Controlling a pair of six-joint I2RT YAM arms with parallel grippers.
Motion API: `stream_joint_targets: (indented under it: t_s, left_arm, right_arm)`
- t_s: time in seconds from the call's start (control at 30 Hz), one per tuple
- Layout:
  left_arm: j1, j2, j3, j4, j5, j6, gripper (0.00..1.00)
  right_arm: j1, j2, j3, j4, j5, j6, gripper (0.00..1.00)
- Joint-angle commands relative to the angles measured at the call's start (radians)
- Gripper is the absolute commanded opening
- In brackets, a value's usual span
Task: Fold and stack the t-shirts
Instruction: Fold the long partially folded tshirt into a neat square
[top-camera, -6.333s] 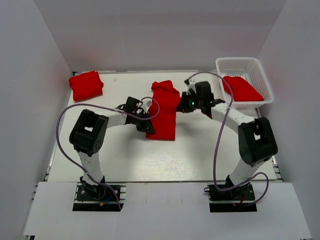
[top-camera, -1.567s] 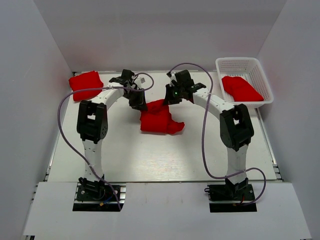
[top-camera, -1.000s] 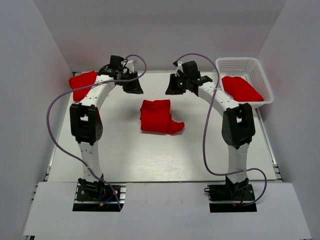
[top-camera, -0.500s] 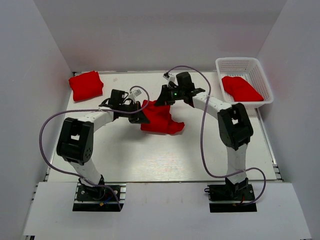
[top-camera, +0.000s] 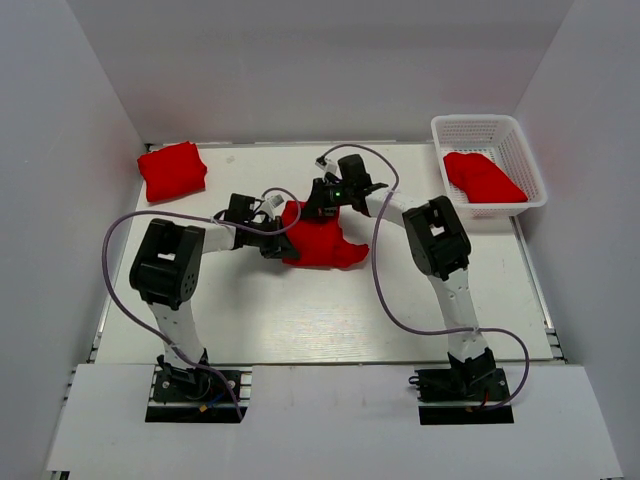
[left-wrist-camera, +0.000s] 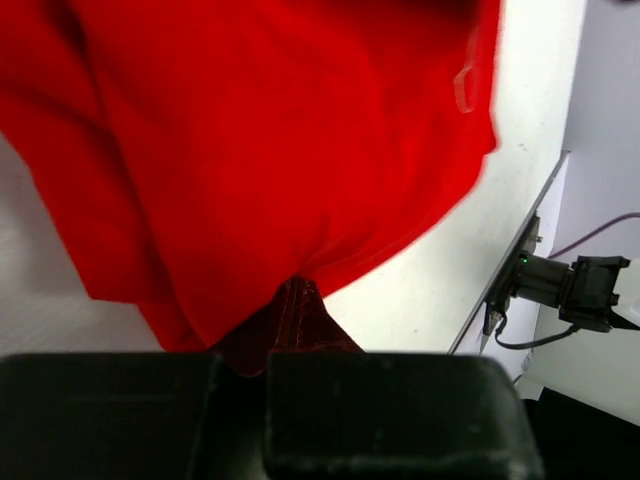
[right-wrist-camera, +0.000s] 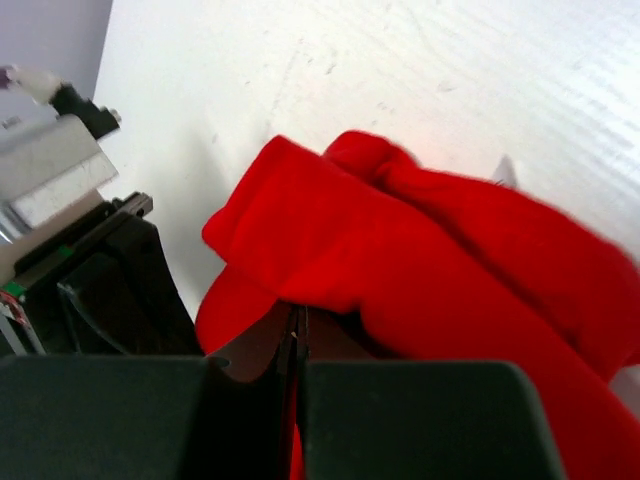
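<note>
Since 1 second ago I've brought the 2 arms in from the far edge, so the left gripper (top-camera: 277, 242) and right gripper (top-camera: 314, 204) now sit clamped on the folded red t-shirt (top-camera: 322, 242) bunched between them, probably to lift it for stacking.

Both arms (top-camera: 437, 240) reach in to the crumpled t-shirt (top-camera: 325, 242) at mid-table, the left gripper (top-camera: 277, 245) pinching its left edge and the right gripper (top-camera: 313, 207) its far edge, so arms and looping cables (top-camera: 373, 262) bar the way from either side. Bare table (top-camera: 320, 310) lies open on its near side and along the far strip between the folded t-shirt (top-camera: 172, 171) in the far-left corner and the white basket (top-camera: 487, 126) at far right. Walls (top-camera: 60, 200) close in left, back and right.
</note>
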Motion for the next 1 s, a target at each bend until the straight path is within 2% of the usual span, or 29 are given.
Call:
stream_joint_targets:
  t_s: [0.0,0.1,0.33,0.43,0.53,0.6,0.63,0.67,0.73,0.77,0.83,0.87,0.97]
  left_arm:
    - [0.003,0.017,-0.012,0.011,-0.027,0.018,0.0]
    - [0.003,0.04,-0.012,0.002,-0.027,0.018,0.0]
    - [0.003,0.05,-0.012,0.002,-0.036,0.018,0.0]
    - [0.003,0.039,0.03,-0.056,-0.027,0.053,0.0]
    - [0.017,-0.024,0.099,-0.146,0.018,0.09,0.0]
    - [0.026,-0.094,0.187,-0.208,0.006,0.115,0.11]
    - [0.035,-0.113,0.224,-0.276,-0.023,0.151,0.28]
    - [0.035,-0.125,0.261,-0.306,-0.034,0.164,0.33]
    - [0.048,-0.147,0.35,-0.344,-0.034,0.164,0.42]
    - [0.063,-0.147,0.375,-0.366,-0.025,0.164,0.55]
    - [0.078,-0.147,0.429,-0.377,-0.025,0.164,0.66]
    - [0.092,-0.147,0.439,-0.377,-0.014,0.164,0.75]
    - [0.113,-0.132,0.43,-0.364,-0.014,0.164,0.79]
  right_arm:
    - [-0.016,0.036,0.096,0.061,0.007,-0.004,0.0]
    - [-0.019,0.099,0.206,0.037,0.013,-0.013,0.0]
    - [-0.057,0.173,0.335,0.044,0.101,0.0,0.0]
    - [-0.077,0.155,0.365,0.014,0.093,-0.009,0.0]
    - [-0.082,0.049,0.314,-0.006,0.107,-0.071,0.0]
    - [-0.08,-0.056,0.29,-0.066,0.124,-0.113,0.09]
    - [-0.082,-0.104,0.267,-0.081,0.136,-0.133,0.12]
    - [-0.085,-0.147,0.253,-0.08,0.139,-0.156,0.17]
    - [-0.085,-0.213,0.228,-0.195,0.164,-0.173,0.22]
    - [-0.08,-0.235,0.172,-0.227,0.185,-0.214,0.22]
    - [-0.079,-0.315,0.136,-0.277,0.197,-0.224,0.22]
    - [-0.079,-0.329,0.072,-0.287,0.182,-0.23,0.19]
    - [-0.073,-0.401,-0.065,-0.292,0.194,-0.216,0.04]
